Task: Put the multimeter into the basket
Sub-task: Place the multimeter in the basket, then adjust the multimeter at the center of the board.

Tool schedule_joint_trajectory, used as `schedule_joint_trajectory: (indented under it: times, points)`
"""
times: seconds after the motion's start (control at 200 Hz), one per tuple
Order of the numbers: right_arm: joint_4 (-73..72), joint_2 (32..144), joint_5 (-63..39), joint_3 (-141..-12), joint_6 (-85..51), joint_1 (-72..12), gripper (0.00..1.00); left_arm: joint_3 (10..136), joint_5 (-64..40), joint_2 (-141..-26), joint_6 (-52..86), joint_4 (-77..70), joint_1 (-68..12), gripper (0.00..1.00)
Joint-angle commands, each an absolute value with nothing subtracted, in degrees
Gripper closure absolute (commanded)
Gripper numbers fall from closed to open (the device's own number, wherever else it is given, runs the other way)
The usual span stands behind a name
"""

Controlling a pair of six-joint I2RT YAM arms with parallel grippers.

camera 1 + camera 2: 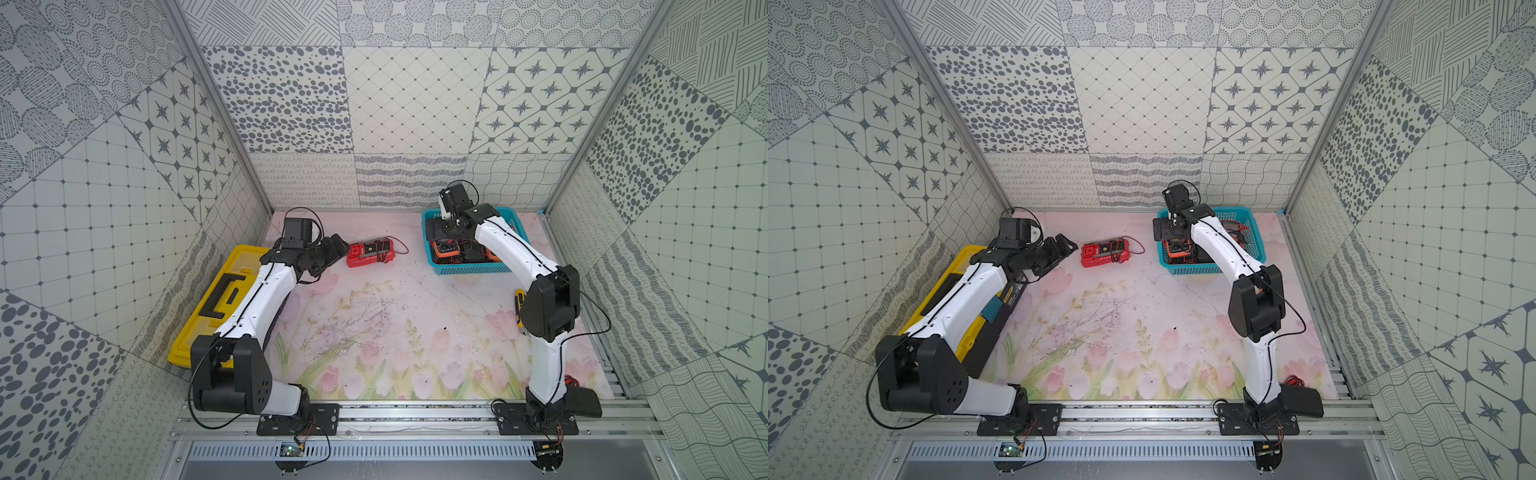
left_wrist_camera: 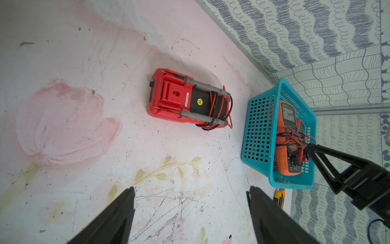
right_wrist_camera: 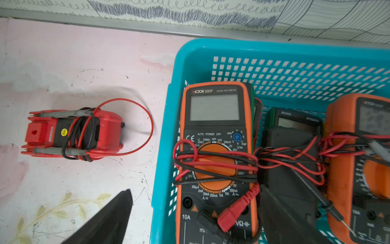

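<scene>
A red multimeter (image 1: 369,253) (image 1: 1104,254) lies face down on the floral mat, its leads wound round it (image 2: 187,99) (image 3: 71,135). The teal basket (image 1: 469,271) (image 1: 1196,271) (image 2: 259,131) (image 3: 164,147) stands at the back right and holds several multimeters, among them an orange-and-black one (image 3: 215,147). My left gripper (image 1: 336,246) (image 1: 1065,249) (image 2: 191,189) is open and empty, a short way left of the red multimeter. My right gripper (image 1: 451,226) (image 3: 195,189) hangs open over the basket's left wall, holding nothing.
A yellow toolbox (image 1: 208,307) (image 1: 942,291) with a black handle lies under the left arm along the left wall. A yellow-and-black hand tool (image 1: 519,303) (image 2: 279,197) lies in front of the basket. A black object (image 1: 582,401) sits by the right arm's base.
</scene>
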State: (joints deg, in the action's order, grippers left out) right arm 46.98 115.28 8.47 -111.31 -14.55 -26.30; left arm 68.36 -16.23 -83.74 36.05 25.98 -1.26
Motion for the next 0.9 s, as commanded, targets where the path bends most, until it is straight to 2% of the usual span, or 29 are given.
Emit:
schedule_joint_trajectory:
  times: [0.0,0.105,0.2,0.305,0.605,0.695,0.896]
  points:
    - [46.8,111.1,11.2,-111.0,-14.1,-26.5,0.01,68.8,-17.2,-85.1,36.1,23.5,-2.1,0.11]
    - [46.1,109.2,8.1,-110.4,-14.5,-26.5,0.01,70.4,-13.6,-86.4,35.4,25.1,-2.8,0.12]
    - [41.5,107.8,-0.8,-108.3,-16.1,-26.5,0.01,72.4,-9.2,-88.0,35.3,27.5,-3.4,0.13]
    - [38.0,109.8,-9.8,-108.4,-19.0,-27.6,0.01,74.9,-3.4,-90.6,36.1,29.7,-3.6,0.19]
    - [41.1,122.3,-3.9,-119.4,-22.5,-33.7,0.01,83.1,9.9,-99.9,34.6,34.2,-4.0,0.23]
    - [42.1,126.6,-0.7,-122.9,-24.5,-34.9,0.01,85.3,11.3,-102.8,34.0,35.5,-4.1,0.23]
    - [42.5,133.8,-1.1,-129.1,-27.7,-35.9,0.01,89.2,12.3,-108.6,33.0,37.4,-4.2,0.24]
